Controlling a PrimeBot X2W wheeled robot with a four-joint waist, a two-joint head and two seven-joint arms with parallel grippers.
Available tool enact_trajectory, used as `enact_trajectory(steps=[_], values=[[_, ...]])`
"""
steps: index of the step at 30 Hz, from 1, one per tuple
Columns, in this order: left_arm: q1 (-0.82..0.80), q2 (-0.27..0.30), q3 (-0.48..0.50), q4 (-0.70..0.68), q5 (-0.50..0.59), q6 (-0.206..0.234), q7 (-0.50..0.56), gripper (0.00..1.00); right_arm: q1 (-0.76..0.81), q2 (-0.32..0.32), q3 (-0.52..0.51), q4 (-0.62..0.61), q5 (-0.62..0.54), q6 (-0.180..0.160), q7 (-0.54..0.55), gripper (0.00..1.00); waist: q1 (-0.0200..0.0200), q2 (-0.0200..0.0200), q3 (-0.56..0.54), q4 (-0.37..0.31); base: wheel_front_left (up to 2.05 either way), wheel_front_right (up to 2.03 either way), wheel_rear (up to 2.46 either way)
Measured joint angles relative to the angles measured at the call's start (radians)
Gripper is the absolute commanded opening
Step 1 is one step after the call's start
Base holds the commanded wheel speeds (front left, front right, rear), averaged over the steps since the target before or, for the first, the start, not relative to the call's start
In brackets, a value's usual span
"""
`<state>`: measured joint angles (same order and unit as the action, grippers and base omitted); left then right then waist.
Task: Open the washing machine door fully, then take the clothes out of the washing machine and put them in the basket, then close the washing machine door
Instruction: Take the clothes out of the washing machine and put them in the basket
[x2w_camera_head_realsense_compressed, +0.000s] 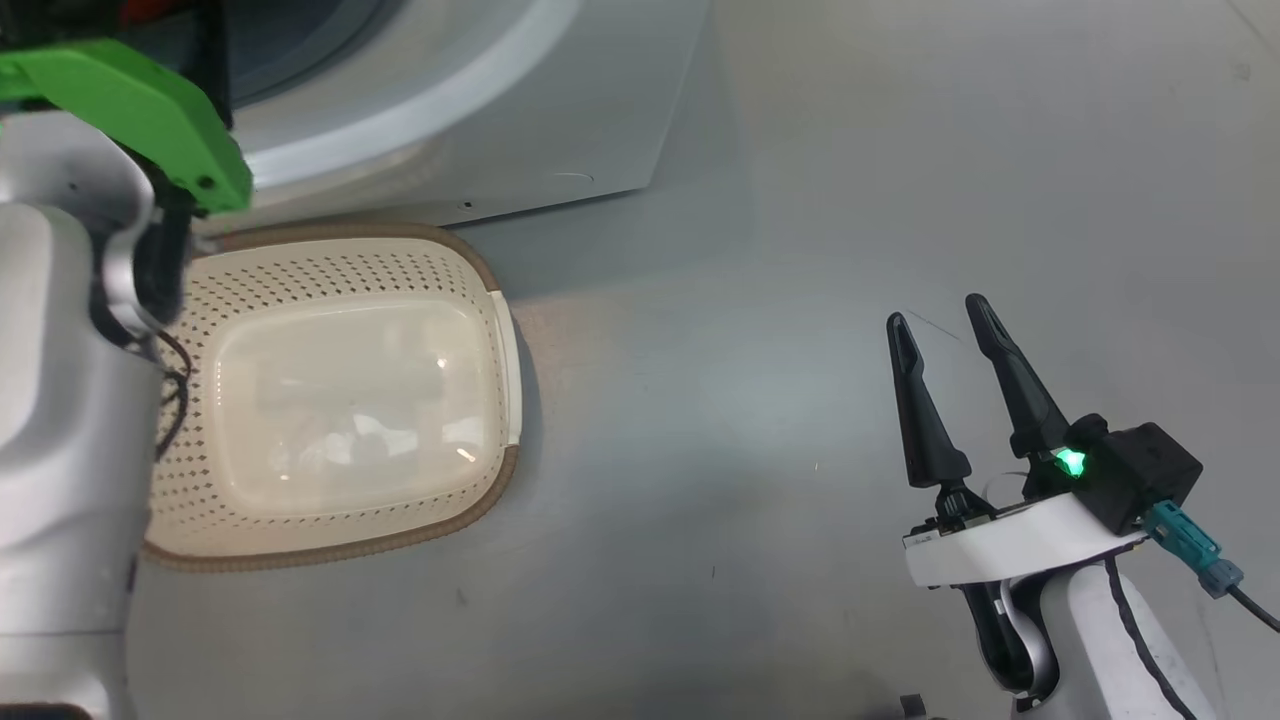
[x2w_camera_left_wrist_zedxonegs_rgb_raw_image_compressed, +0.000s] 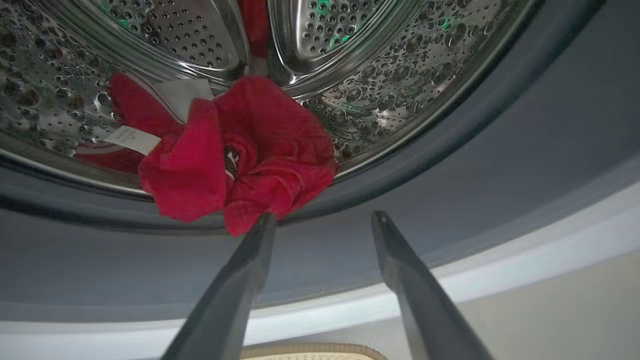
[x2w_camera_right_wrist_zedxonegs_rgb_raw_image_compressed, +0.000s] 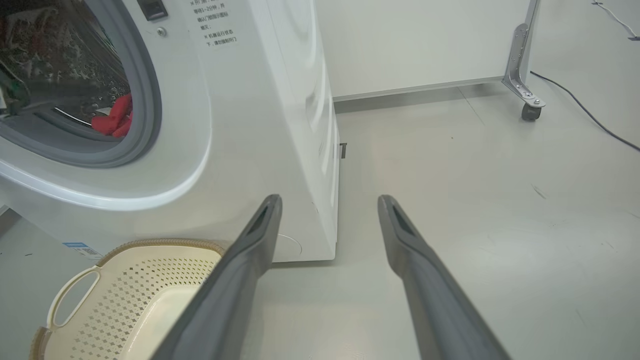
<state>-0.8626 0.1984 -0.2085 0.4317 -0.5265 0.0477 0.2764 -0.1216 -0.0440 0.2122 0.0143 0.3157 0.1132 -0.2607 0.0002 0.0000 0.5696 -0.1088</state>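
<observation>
Left end effector (x2w_camera_left_wrist_zedxonegs_rgb_raw_image_compressed: 322, 215): the two dark fingers are spread apart with nothing between them, pointing into the mouth of the washing machine (x2w_camera_right_wrist_zedxonegs_rgb_raw_image_compressed: 240, 125). In the left wrist view, one fingertip (x2w_camera_left_wrist_zedxonegs_rgb_raw_image_compressed: 265, 222) meets the lower edge of the clothes (x2w_camera_left_wrist_zedxonegs_rgb_raw_image_compressed: 240, 150); we cannot tell whether it touches the fabric.

The clothes are a bunched red heap with a white tag. They lie at the front edge of the perforated steel drum (x2w_camera_left_wrist_zedxonegs_rgb_raw_image_compressed: 400, 75) and hang over its lip toward the grey rubber ring (x2w_camera_left_wrist_zedxonegs_rgb_raw_image_compressed: 500, 125). In the right wrist view we see the same red heap (x2w_camera_right_wrist_zedxonegs_rgb_raw_image_compressed: 112, 117) low in the opening.

The basket (x2w_camera_head_realsense_compressed: 330, 270) is empty. It stands on the floor (x2w_camera_head_realsense_compressed: 800, 200) against the foot of the machine's front, below the opening, and the left forearm (x2w_camera_head_realsense_compressed: 60, 400) crosses its left edge in the head view.

Right end effector (x2w_camera_head_realsense_compressed: 936, 310): fingers apart and holding nothing, over bare floor well to the right of the basket and of the machine's front corner.

Far edge of the floor, right wrist view: a castor (x2w_camera_right_wrist_zedxonegs_rgb_raw_image_compressed: 530, 111) on a metal leg, with a black cable (x2w_camera_right_wrist_zedxonegs_rgb_raw_image_compressed: 585, 107) beside it.
</observation>
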Motion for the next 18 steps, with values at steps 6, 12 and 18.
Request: enact_trajectory(steps=[6, 12, 18], values=[[-0.104, 0.053, 0.017, 0.022, 0.003, 0.0, 0.061, 1.0, -0.025, 0.0, 0.033, 0.012, 0.025, 0.0, 0.0, 1.0, 0.0, 0.0, 0.034, -0.042, 0.0, 0.0, 0.0], [-0.178, 0.079, 0.033, 0.05, 0.004, 0.0, 0.098, 1.0, -0.052, 0.0, 0.058, 0.016, 0.057, 0.003, 0.0, 1.0, -0.0001, 0.0, 0.068, -0.081, 0.0, 0.0, 0.0], [-0.211, 0.117, 0.043, 0.095, 0.018, 0.002, 0.136, 1.0, -0.081, 0.0, 0.08, 0.021, 0.075, 0.008, 0.0, 1.0, -0.0001, 0.0, 0.1, -0.118, 0.0, 0.0, 0.0]])
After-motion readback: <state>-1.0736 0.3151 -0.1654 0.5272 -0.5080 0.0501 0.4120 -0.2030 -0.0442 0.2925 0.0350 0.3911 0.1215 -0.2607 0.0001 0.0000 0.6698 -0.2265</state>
